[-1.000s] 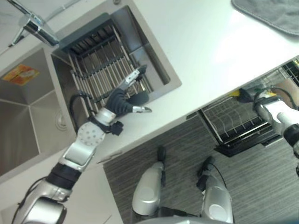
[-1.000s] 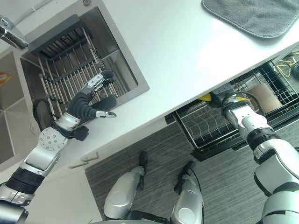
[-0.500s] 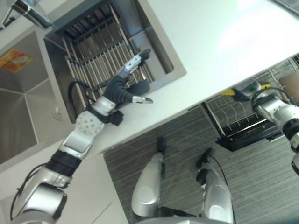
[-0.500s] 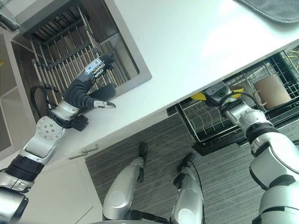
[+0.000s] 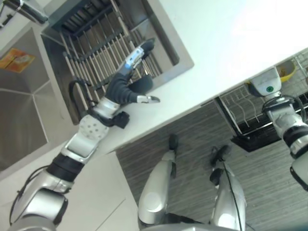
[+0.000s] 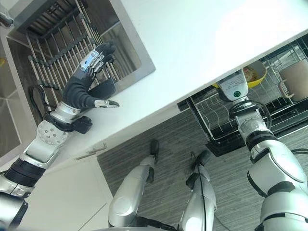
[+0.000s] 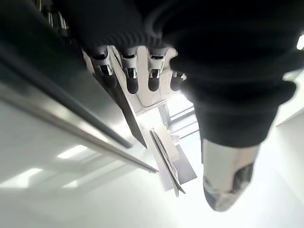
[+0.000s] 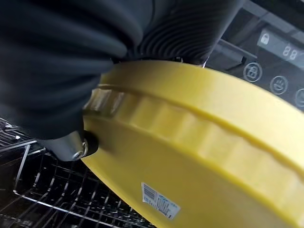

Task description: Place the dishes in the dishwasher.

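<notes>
1. In the left eye view I had the left hand (image 5: 126, 86) raised over the edge of the sink (image 5: 185, 62), fingers straight and spread, thumb out, holding nothing. It hovered above the drying rack (image 5: 96, 45) set in the basin. Off to the right, my right arm reached toward the dishwasher rack (image 5: 240, 113) pulled out under the countertop (image 5: 231, 33).

2. In the right eye view a yellow bowl (image 6: 253, 73) showed just past the right wrist, above the wire rack; a brown cup (image 6: 294, 79) already sat in the rack further right.

3. The left wrist view confirmed the left fingers (image 7: 131, 81) extended and empty, with the sink's steel edge past them.

4. The right wrist view showed the right hand (image 8: 71, 71) closed on the bowl's rim, thumb pressed against its outer wall, the wire tines below.

5. My worry: the hold looked like a rim pinch, so the bowl could swing or slip if I tilted quickly. Letting go too high could send it bouncing off the tines, or against the cup.
</notes>
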Tool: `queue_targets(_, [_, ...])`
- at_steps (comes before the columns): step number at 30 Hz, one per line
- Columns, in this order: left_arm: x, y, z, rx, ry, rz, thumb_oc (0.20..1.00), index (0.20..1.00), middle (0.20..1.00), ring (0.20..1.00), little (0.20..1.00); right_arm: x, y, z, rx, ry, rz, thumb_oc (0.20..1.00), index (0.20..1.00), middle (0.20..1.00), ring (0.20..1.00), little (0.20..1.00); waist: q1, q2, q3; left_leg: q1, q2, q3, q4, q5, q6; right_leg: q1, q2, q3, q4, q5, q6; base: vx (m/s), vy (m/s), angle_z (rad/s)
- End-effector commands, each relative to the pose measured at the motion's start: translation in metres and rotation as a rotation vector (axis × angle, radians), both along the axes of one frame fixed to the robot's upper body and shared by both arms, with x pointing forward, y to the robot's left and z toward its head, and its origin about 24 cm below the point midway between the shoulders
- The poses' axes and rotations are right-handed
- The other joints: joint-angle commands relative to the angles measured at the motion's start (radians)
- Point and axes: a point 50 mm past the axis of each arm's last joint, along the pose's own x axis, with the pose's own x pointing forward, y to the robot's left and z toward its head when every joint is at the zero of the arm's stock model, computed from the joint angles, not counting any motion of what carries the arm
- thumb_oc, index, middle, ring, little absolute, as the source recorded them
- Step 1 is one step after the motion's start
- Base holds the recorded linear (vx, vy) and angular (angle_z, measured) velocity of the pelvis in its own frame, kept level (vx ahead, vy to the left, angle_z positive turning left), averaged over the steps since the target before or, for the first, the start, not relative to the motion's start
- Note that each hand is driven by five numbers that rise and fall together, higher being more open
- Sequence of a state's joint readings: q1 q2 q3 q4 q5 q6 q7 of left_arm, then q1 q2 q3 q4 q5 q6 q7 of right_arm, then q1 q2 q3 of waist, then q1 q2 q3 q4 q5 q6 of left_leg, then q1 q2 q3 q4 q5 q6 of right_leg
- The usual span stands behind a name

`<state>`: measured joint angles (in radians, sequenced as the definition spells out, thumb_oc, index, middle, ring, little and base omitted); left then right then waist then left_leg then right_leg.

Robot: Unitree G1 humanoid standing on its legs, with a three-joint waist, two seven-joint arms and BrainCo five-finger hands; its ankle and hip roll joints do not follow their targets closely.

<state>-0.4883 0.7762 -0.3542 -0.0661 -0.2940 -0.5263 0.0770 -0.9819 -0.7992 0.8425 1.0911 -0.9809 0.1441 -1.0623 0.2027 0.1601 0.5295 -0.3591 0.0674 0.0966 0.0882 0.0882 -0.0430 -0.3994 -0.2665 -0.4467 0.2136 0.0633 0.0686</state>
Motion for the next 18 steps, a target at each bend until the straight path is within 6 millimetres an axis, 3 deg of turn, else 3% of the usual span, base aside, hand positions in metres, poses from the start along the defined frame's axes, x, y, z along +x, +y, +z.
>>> queue_targets(1, [-0.004, -0.006, -0.014, 0.003, 0.036, -0.025, 1.000, 1.000, 1.000, 1.000, 1.000, 0.003, 0.012, 0.091, 0.005, -0.425, 0.036, 0.200, 0.200, 0.200, 0.200, 0.200, 0.041, -0.005, -0.009, -0.036, -0.030, 0.043, 0.026, -0.083, 0.022, 0.007, -0.018, 0.054, 0.049, -0.086, 0.103, -0.03, 0.014, 0.00])
queue_targets(10, [-0.009, -0.005, -0.011, -0.004, 0.013, -0.038, 1.000, 1.000, 1.000, 1.000, 1.000, 0.008, 0.016, 0.086, 0.060, -0.307, 0.127, 0.200, 0.200, 0.200, 0.200, 0.200, 0.054, 0.007, -0.009, -0.061, -0.036, 0.037, 0.003, -0.066, 0.016, -0.015, -0.015, 0.048, 0.042, -0.084, 0.102, 0.00, 0.000, 0.00])
queue_targets(18, [-0.008, -0.003, -0.006, 0.013, -0.003, -0.050, 1.000, 1.000, 1.000, 1.000, 1.000, 0.022, 0.023, 0.076, 0.245, -0.038, 0.123, 0.200, 0.200, 0.200, 0.200, 0.200, 0.077, 0.009, -0.009, -0.082, -0.034, 0.030, -0.001, -0.054, 0.015, -0.032, -0.027, 0.028, 0.053, -0.078, 0.108, -0.01, -0.013, 0.01])
